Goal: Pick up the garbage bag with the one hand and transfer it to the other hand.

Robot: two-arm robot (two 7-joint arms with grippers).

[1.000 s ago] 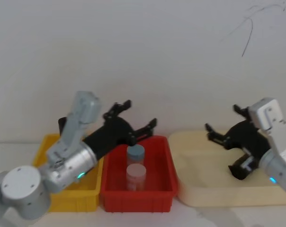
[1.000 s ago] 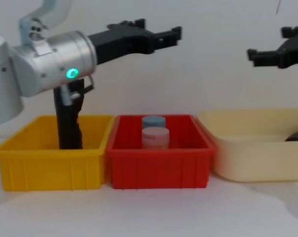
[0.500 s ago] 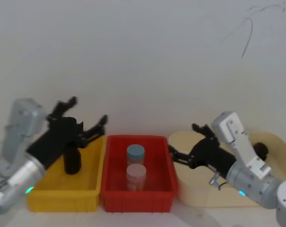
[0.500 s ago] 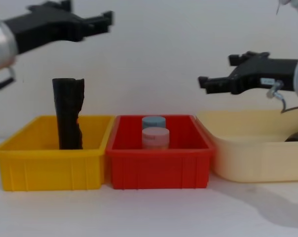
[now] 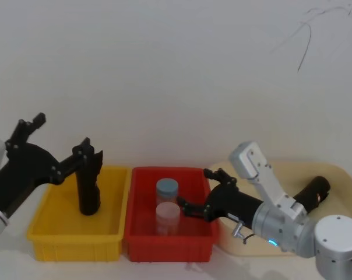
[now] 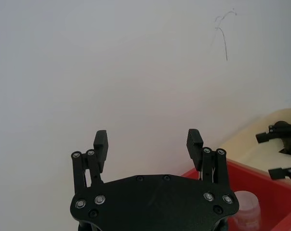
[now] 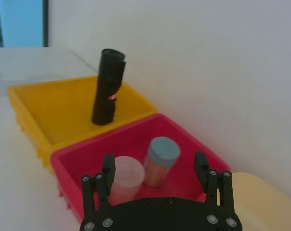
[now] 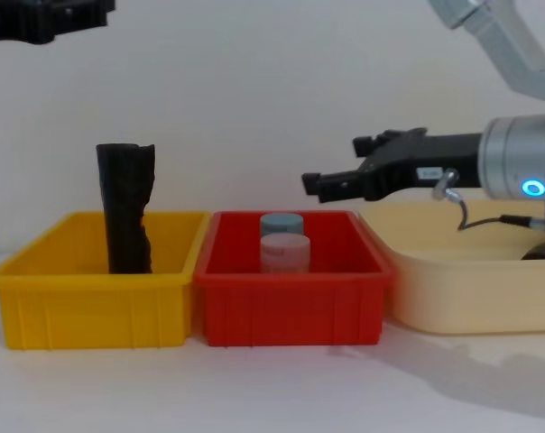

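Head view: pickup not yet done. The bag [image 5: 88, 186] stands upright in the yellow bin [image 5: 77, 249]. Left gripper [image 5: 59, 135] is above it, wide open, and drawing away up and to the left. Right gripper [image 5: 194, 188] hangs wide open over the red bin [image 5: 167, 248].

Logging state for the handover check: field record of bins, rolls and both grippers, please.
garbage bag: tall black roll of wrinkled plastic, upright in the yellow plastic bin, ungripped
left gripper: open, high above the yellow bin, clear of the roll
right gripper: open, over the red plastic bin, right side
red bin holds: blue-lidded jar, pink jar
cream tray: second black roll lying inside
transfer: not yet begun
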